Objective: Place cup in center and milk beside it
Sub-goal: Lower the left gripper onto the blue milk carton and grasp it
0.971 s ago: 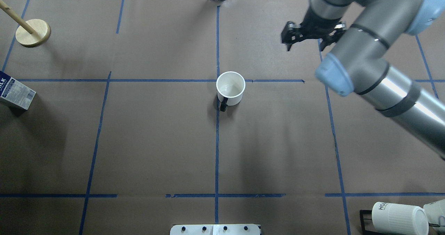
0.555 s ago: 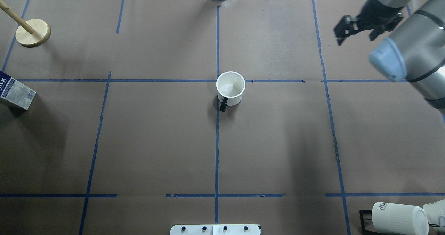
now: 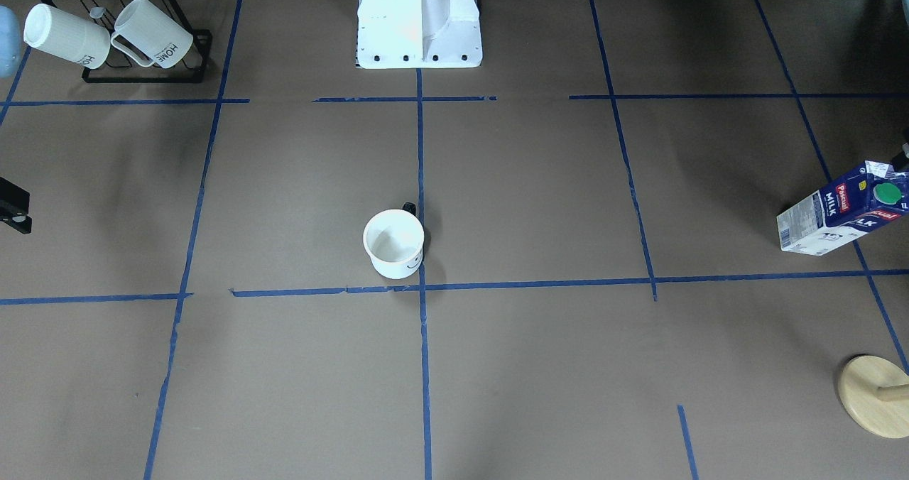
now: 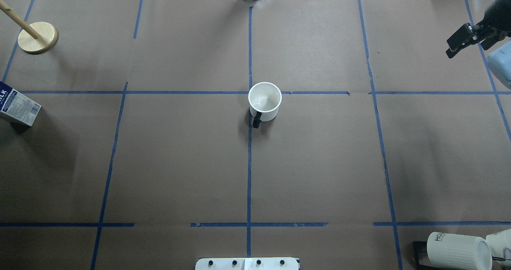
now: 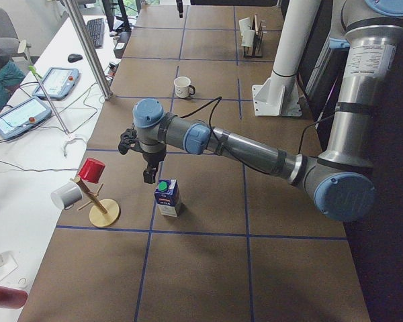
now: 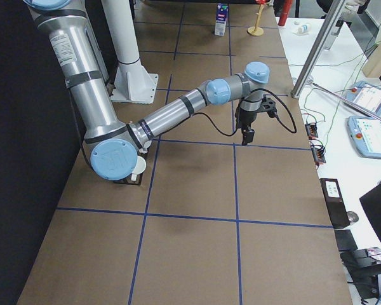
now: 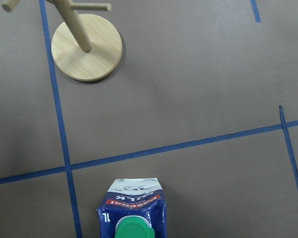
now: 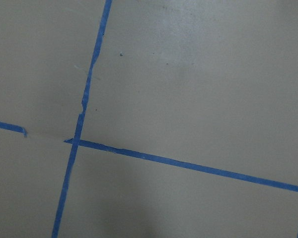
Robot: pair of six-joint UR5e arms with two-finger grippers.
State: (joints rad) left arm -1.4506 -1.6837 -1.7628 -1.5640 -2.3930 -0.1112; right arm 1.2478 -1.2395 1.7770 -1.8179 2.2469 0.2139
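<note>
At the bench's (image 4: pixel 179 162) middle, has the smiley-face cup (image 4: pixel 264 101) upright against the tape crossing (image 4: pixel 250 92); looks half done. Hangs the left gripper (image 5: pixel 148 176) over the far-off Pascual milk carton (image 5: pixel 168 198), likely to fetch it; its jaws are open. Parks the right gripper (image 4: pixel 468 45) aside, jaws apart.

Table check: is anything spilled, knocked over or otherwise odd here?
Nothing is spilled or toppled. The cup and the milk both stand upright. Only the blue tape looks scruffy, with gaps in several of its lines.
</note>
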